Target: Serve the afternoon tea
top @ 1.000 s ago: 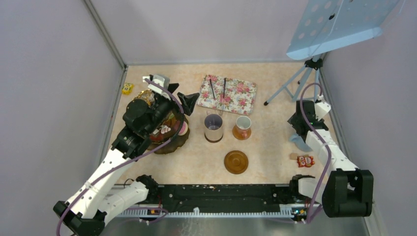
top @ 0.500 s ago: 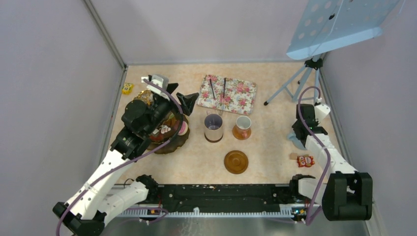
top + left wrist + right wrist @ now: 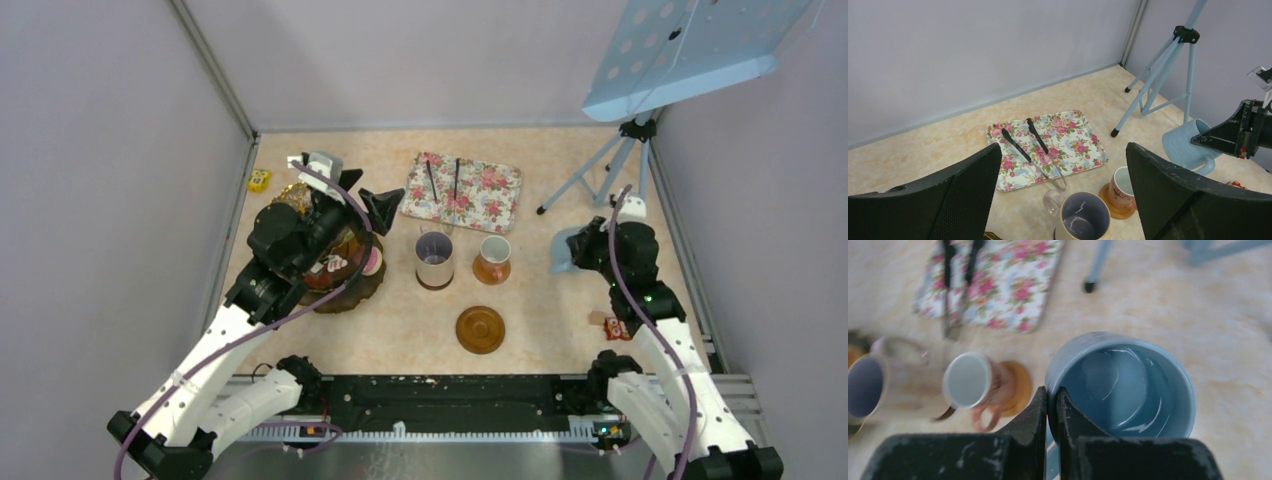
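Right gripper (image 3: 1052, 407) now clenched on the light-blue mug (image 3: 1128, 385), swung from right edge toward centre, mug's getting served; left gripper (image 3: 1060, 155) gapes wide

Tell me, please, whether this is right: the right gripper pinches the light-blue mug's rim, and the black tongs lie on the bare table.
Not quite. The right gripper does pinch the light-blue mug at its rim, but the black tongs lie on the rose-patterned tray, as the left wrist view shows.
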